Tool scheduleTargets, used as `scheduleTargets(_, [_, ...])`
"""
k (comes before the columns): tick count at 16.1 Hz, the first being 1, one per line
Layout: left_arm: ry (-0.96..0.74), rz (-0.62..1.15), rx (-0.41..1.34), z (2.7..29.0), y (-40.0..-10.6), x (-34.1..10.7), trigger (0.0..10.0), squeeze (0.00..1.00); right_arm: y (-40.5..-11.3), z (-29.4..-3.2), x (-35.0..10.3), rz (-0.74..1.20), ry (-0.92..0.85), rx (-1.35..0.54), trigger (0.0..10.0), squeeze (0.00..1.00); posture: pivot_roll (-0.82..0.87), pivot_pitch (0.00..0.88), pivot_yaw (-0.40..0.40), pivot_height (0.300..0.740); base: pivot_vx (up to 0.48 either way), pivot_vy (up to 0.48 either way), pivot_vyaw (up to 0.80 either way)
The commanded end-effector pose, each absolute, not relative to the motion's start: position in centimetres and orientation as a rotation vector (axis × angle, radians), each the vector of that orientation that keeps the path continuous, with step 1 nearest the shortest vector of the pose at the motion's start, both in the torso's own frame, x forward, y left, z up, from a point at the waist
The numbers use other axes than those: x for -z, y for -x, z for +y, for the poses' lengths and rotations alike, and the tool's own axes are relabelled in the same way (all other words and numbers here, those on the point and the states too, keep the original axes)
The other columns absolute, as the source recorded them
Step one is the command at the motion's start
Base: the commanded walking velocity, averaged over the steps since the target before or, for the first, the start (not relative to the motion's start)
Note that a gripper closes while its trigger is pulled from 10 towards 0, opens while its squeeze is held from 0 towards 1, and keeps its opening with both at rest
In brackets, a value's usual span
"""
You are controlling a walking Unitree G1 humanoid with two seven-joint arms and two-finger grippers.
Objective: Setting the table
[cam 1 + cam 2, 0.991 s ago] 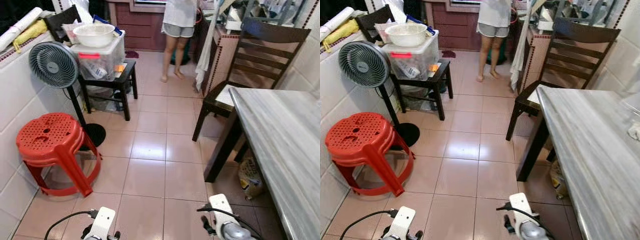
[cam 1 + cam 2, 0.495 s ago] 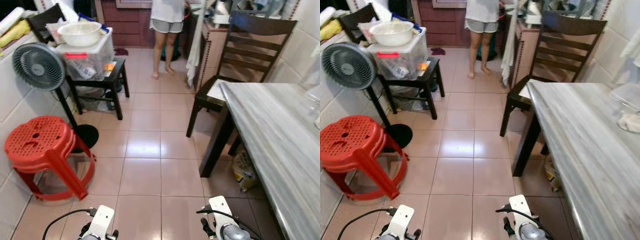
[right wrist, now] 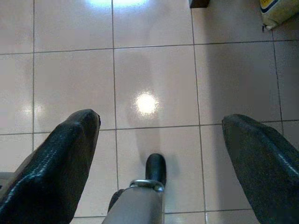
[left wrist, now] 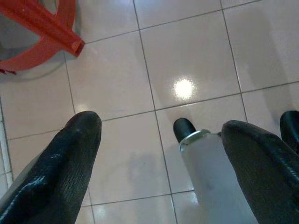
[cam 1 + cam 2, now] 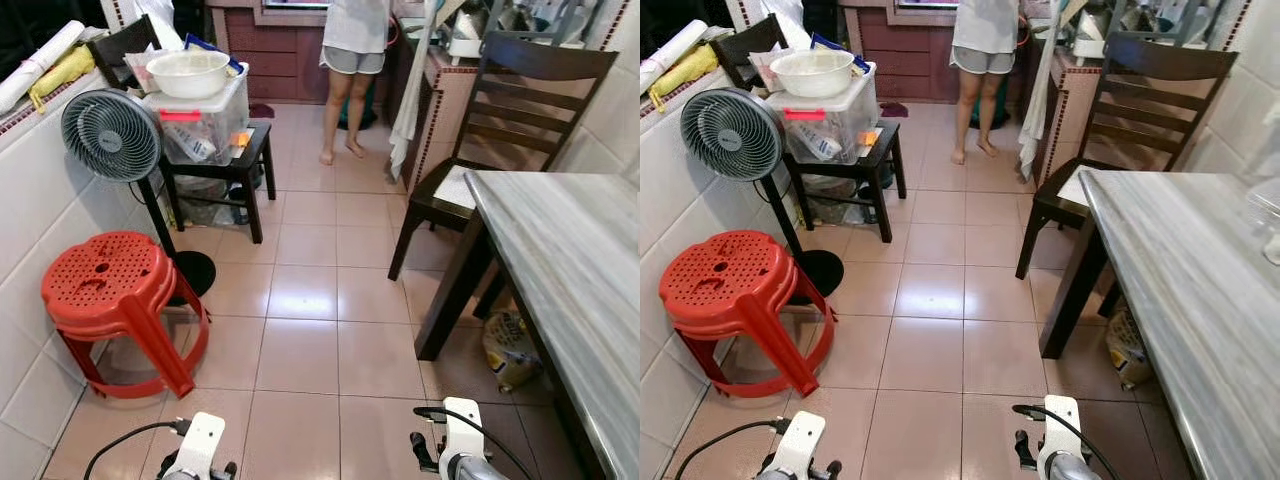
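Along your left wall, a red plastic stool (image 5: 118, 300) stands against the tiles, with a grey pedestal fan (image 5: 111, 135) just behind it and a small dark chair beyond, carrying a clear storage box (image 5: 205, 118) topped by a white bowl (image 5: 187, 72). Down at the lower edge, your left gripper (image 4: 159, 154) hangs idle over the floor (image 5: 310, 300), its jaws spread wide and holding nothing. Moving across, a person (image 5: 353, 60) stands barefoot at the far end of the aisle, facing toward you. Your right gripper (image 3: 161, 149) also hangs low, jaws wide apart and empty.

On your right, a dark wooden chair (image 5: 500, 130) sits tucked at the end of the grey marble bench (image 5: 570, 260), which is the thing the task concerns; its visible top is bare, and a clear container (image 5: 1268, 215) shows at the far right edge. A yellowish bag (image 5: 508, 350) lies on the floor under the bench.

Nothing is in hand yet, so you are probably hunting for tableware. Watch the narrow aisle: turning carelessly could clip the stool or the fan's stand, and the bench leg sits near your right side. The person may step into your path, so approach the far end slowly.
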State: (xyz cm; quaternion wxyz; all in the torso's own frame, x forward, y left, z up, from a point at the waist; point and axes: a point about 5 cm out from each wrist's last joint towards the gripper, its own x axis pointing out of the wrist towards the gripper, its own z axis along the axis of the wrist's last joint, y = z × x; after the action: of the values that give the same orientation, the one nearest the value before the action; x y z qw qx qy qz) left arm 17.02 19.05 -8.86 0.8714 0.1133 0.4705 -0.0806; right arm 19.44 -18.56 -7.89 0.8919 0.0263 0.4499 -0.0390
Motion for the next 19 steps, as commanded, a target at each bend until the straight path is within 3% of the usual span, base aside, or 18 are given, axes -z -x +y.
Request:
scheduleTargets(1, [-0.234, 0.993, 0.179, 18.70, -17.13, 8.89, 10.0, 0.00, -19.60, -18.56, 7.84, 0.939, -0.047, 0.076, 10.0, 0.00, -0.16, 0.000, 0.022, 0.740, 0.000, 0.000, 0.00])
scheduleTargets(7, [-0.255, 1.018, 0.176, 19.29, -16.55, 9.08, 10.0, 0.00, -19.25, -17.82, 8.10, 0.954, -0.030, 0.050, 10.0, 0.00, -0.17, 0.000, 0.033, 0.740, 0.000, 0.047, -0.14])
scheduleTargets(19, [-0.301, 1.029, 0.197, 19.51, -16.31, 9.16, 10.0, 0.00, -19.11, -17.86, 8.14, 0.946, 0.024, 0.026, 10.0, 0.00, -0.18, 0.000, 0.040, 0.740, 0.000, 0.480, 0.00])
